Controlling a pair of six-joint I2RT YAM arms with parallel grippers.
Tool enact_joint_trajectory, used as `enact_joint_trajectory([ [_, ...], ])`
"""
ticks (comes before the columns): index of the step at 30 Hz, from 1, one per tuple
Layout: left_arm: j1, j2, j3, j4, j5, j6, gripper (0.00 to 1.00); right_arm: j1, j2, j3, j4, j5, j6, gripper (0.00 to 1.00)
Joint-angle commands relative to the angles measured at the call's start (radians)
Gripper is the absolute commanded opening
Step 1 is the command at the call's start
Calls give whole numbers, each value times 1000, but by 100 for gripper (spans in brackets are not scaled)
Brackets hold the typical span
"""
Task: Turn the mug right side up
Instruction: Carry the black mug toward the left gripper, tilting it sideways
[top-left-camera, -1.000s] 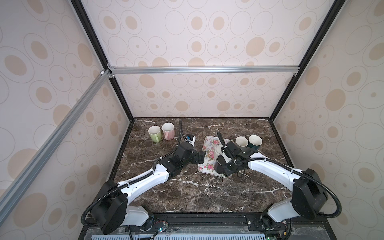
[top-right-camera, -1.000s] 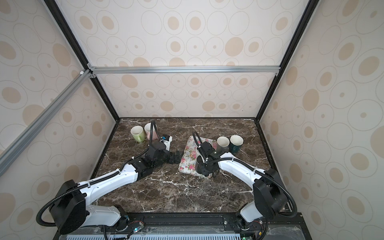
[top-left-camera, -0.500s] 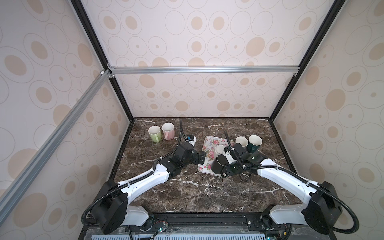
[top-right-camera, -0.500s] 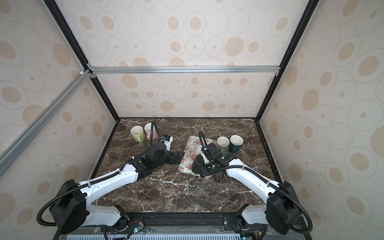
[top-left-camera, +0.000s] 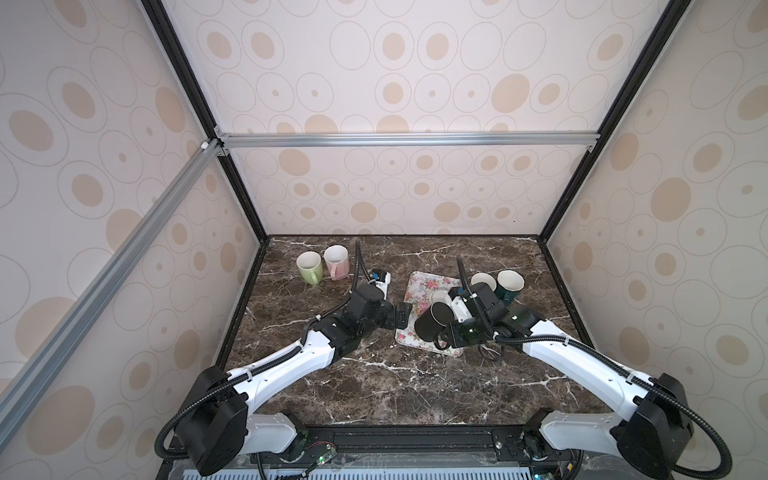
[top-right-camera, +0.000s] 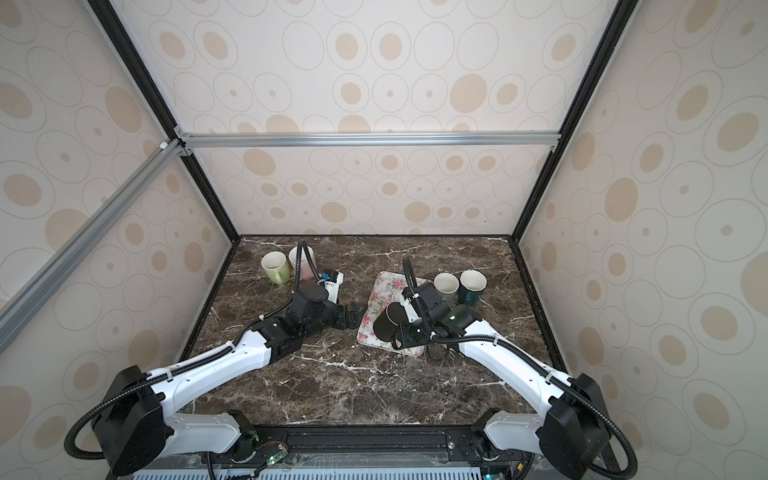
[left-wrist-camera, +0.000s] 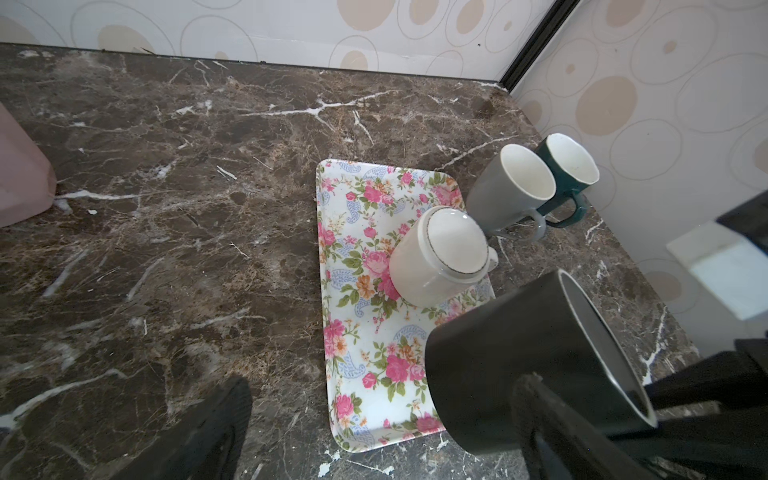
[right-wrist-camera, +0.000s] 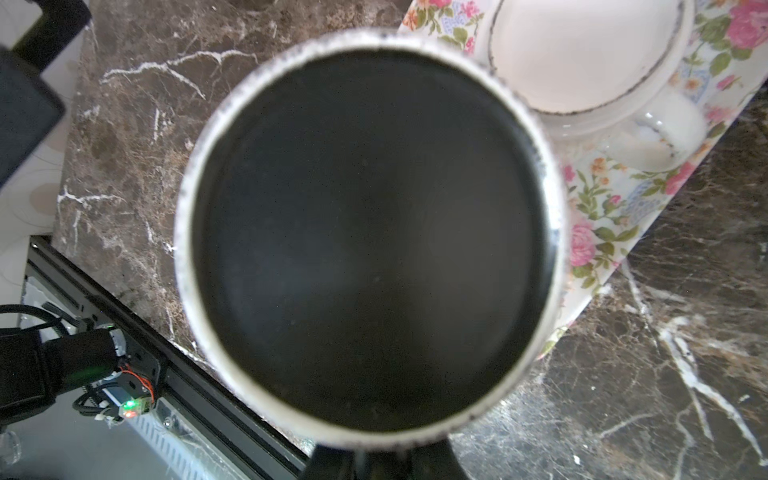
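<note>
The right tool (top-left-camera: 444, 337) is gripping the black mug (top-left-camera: 430, 325), tilted sideways, above the floral tray (top-left-camera: 419, 286). The left tool (top-left-camera: 402, 316) is hovering wide open beside it.

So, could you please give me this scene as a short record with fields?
Right gripper: shut on black mug, mug tilted over floral tray
Left gripper: open, empty, beside tray's left edge
White mug: upside down on tray
Grey mug, dark green mug: upright, on table right of tray
Green mug, pink mug: upright, back left
</note>
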Motion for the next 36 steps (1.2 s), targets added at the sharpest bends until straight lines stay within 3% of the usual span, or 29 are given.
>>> enact_joint_trajectory([
  [1,-3,-41,-11,34,15,-1,98,-6,-46,65,89,-37,26,0],
  [18,-3,-146,-121,177,83,-43,98,-64,-35,159,147,-114,121,0],
  [29,-3,-107,-218,502,313,-193,98,-77,-116,123,236,-112,168,0],
  [36,-5,-121,-228,502,290,-190,98,-78,-131,88,290,-119,192,0],
])
